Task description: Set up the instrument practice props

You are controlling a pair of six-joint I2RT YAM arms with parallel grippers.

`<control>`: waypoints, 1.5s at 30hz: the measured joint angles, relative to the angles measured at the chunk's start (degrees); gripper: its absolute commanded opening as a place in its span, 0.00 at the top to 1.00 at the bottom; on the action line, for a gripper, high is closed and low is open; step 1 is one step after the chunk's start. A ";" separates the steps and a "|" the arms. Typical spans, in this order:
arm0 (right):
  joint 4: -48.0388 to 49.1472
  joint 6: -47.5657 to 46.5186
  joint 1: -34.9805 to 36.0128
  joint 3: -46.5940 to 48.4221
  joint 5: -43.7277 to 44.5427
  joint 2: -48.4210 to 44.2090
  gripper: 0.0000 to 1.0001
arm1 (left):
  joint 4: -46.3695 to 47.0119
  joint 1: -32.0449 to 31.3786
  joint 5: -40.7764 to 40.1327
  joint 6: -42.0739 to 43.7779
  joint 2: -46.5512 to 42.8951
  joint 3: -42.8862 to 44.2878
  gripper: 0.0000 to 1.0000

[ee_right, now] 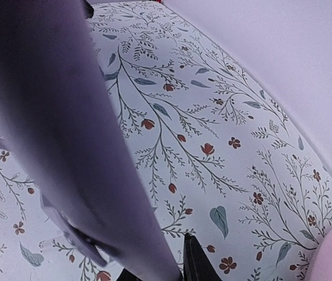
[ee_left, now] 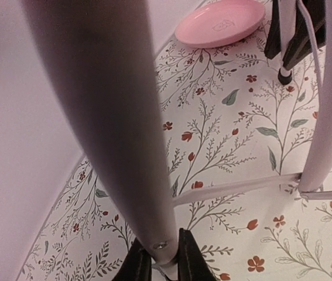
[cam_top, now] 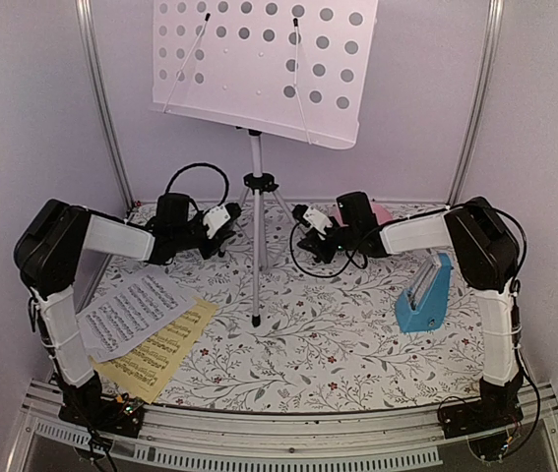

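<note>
The silver tripod music stand stands mid-table, its perforated pale desk up top. My left gripper is shut on the stand's back-left leg; the left wrist view shows that leg pinched between the black fingers of that gripper. My right gripper is shut on the back-right leg; in the right wrist view only one fingertip shows beside it. A white sheet overlaps a yellow sheet at front left. The blue metronome stands at right.
A pink round plate lies at the back right, partly hidden behind the right arm. Metal frame posts and pale walls close in the back and sides. The floral tablecloth covers the table.
</note>
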 measured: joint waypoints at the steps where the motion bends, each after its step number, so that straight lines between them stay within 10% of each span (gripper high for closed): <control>1: 0.00 -0.31 -0.48 -0.11 0.04 -0.02 1.00 | 0.02 0.00 -0.22 0.02 0.63 0.74 1.00; 45: -7.74 -7.96 -5.84 4.66 3.04 0.00 0.95 | 3.98 0.11 1.49 -1.42 12.35 13.05 0.90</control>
